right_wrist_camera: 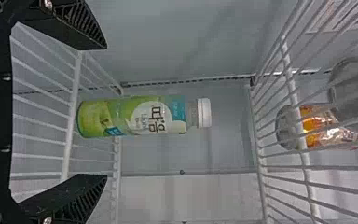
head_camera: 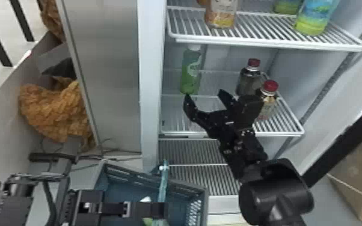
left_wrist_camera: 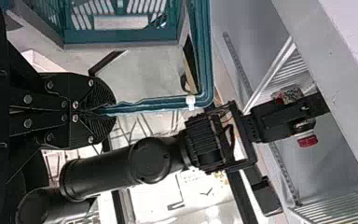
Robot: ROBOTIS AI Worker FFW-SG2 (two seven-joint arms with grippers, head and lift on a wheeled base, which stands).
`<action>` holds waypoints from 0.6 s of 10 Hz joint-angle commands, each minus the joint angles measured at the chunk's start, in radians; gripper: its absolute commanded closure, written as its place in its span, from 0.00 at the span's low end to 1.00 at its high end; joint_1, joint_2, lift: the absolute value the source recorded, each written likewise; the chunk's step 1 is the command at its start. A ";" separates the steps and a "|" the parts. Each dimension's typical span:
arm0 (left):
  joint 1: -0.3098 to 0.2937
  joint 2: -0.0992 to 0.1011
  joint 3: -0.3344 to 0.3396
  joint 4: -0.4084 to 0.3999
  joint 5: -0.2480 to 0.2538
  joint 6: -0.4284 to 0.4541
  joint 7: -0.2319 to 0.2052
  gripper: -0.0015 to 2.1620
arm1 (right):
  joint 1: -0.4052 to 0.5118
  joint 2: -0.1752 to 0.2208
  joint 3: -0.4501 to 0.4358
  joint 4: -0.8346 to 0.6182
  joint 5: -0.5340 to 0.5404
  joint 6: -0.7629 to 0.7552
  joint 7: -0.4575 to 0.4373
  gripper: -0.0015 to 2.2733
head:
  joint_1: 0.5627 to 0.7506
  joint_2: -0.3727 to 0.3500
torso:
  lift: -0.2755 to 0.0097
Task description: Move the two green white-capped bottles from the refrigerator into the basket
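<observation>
While the right gripper (head_camera: 204,93) stands with its black fingers spread well apart just on the near side of it, a green plastic bottle with a white screw cap (head_camera: 191,70) sits upright at the left of the refrigerator's white wire middle shelf (head_camera: 231,133). The bottle is slim and cylindrical, and between the fingers there is open space. In the right wrist view its wrap shows yellow-green at the base, with a pale green fruit, a round white patch carrying dark lettering and a band of blue toward the clear neck.

To the right on the same shelf are a dark bottle with a red cap (head_camera: 248,82) and, nearer, a second red-capped bottle with a pale label (head_camera: 268,105).

At the near left, the left gripper (head_camera: 163,209) has its fingers pressed together on the thin teal handle (head_camera: 163,186) of a blue-green slatted plastic basket (head_camera: 203,198). Inside, a small white piece and a patch of green are partly hidden by that gripper.
</observation>
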 commanded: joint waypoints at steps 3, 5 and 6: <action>0.000 0.003 0.002 0.000 0.002 0.001 0.000 0.54 | -0.089 0.000 0.018 0.112 -0.001 -0.014 -0.020 0.02 | 0.70 0.32 | 0.04; -0.002 0.003 0.000 0.000 0.002 0.001 0.001 0.54 | -0.145 0.000 0.038 0.176 0.003 -0.039 -0.038 0.01 | 0.70 0.33 | 0.04; -0.002 0.003 -0.002 0.000 0.002 0.001 0.003 0.54 | -0.165 0.000 0.046 0.193 0.005 -0.041 -0.047 0.01 | 0.70 0.33 | 0.04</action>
